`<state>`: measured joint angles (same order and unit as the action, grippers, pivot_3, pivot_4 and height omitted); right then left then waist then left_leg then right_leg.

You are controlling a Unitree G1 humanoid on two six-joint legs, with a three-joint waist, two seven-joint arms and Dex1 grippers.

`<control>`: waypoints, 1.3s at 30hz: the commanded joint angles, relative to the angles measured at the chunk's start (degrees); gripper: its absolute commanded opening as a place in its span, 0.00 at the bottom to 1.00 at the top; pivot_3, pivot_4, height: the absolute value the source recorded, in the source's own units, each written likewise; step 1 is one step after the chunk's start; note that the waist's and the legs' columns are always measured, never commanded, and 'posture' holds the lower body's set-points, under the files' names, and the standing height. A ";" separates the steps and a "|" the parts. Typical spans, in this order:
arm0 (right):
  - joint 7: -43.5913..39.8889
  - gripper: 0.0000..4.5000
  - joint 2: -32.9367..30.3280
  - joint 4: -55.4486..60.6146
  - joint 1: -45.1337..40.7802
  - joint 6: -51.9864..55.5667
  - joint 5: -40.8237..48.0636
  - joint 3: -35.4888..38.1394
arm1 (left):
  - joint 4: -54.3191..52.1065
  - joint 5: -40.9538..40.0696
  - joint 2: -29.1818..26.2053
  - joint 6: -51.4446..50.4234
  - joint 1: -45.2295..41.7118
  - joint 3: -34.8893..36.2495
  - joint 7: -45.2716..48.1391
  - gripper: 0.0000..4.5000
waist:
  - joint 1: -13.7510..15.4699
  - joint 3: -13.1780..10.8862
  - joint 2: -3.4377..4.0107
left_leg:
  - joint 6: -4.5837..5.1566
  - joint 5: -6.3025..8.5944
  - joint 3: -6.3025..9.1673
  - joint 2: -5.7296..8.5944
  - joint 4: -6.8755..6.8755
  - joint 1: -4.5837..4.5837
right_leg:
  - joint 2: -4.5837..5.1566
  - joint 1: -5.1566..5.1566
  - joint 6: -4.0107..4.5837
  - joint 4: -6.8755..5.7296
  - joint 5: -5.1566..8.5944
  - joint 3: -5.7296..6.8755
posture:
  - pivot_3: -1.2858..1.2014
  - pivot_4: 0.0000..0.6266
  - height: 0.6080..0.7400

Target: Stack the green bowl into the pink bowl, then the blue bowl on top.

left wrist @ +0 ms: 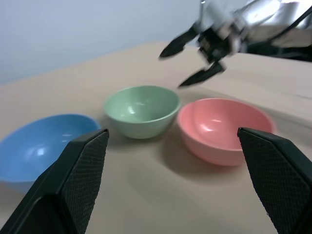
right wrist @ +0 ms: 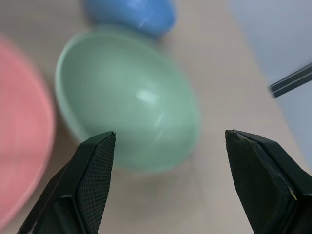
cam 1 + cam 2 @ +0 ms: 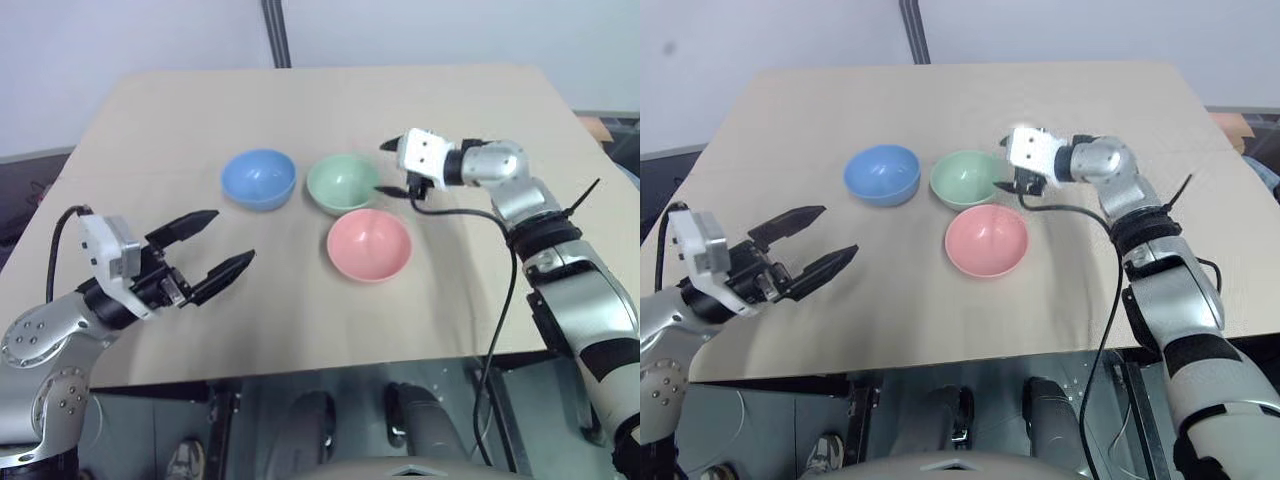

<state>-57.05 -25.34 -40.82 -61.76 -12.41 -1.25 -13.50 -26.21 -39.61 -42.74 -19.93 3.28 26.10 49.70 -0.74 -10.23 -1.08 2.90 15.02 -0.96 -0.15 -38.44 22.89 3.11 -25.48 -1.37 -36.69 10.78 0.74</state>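
Three small bowls stand upright and apart on the tan table [image 3: 150,130]. The blue bowl [image 3: 258,178] is on the left, the green bowl [image 3: 343,183] beside it, and the pink bowl [image 3: 369,244] nearer to me, in front of the green one. My right gripper [image 3: 386,168] hovers open just right of the green bowl's rim, pointing at it, with nothing between its fingers. In the right wrist view the green bowl [image 2: 126,97] lies straight ahead between the fingertips. My left gripper [image 3: 232,236] is open and empty, well above the table, in front of and left of the blue bowl.
A black cable [image 3: 470,212] hangs from my right wrist over the table beside the pink bowl. The table's front edge [image 3: 300,370] runs well below the bowls. Bare tabletop stretches behind them to the wall.
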 commanded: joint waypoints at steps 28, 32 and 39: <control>30.61 1.00 -11.31 91.42 55.15 59.24 23.62 26.24 | 92.75 65.67 14.85 58.45 -80.86 -57.98 9.13 0.66 | 1.41 -0.12 -0.29 | 0.11 0.06 -0.21 0.07 -0.24 0.19 | -0.37 -0.07 -0.35 0.00 0.09 -0.07 | 0.52 0.24 1.00; 31.19 1.00 -11.73 92.16 55.96 59.00 23.47 26.56 | 95.05 66.63 16.42 59.77 -81.86 -57.54 8.60 0.27 | 1.41 -0.12 -0.29 | 0.15 0.08 -0.17 0.07 -0.52 0.45 | -0.37 -0.13 -0.40 0.00 0.06 0.10 | 0.52 0.24 1.00; 30.96 1.00 -12.17 91.22 56.52 57.31 23.36 26.62 | 93.29 57.86 16.47 62.06 -82.94 -50.20 16.29 0.04 | 1.43 -0.12 -0.29 | 0.23 0.12 -0.10 0.06 -0.96 0.81 | -0.34 -0.24 -0.40 -0.01 -0.14 0.27 | 0.52 0.24 1.00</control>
<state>-26.32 -36.87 48.95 -5.31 46.48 22.34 11.57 69.37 21.90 -25.48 40.54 -76.80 -27.14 64.08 0.69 -10.35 -1.36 3.13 15.15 -1.06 -0.09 -39.41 23.70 2.77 -25.72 -1.77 -36.70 10.64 1.02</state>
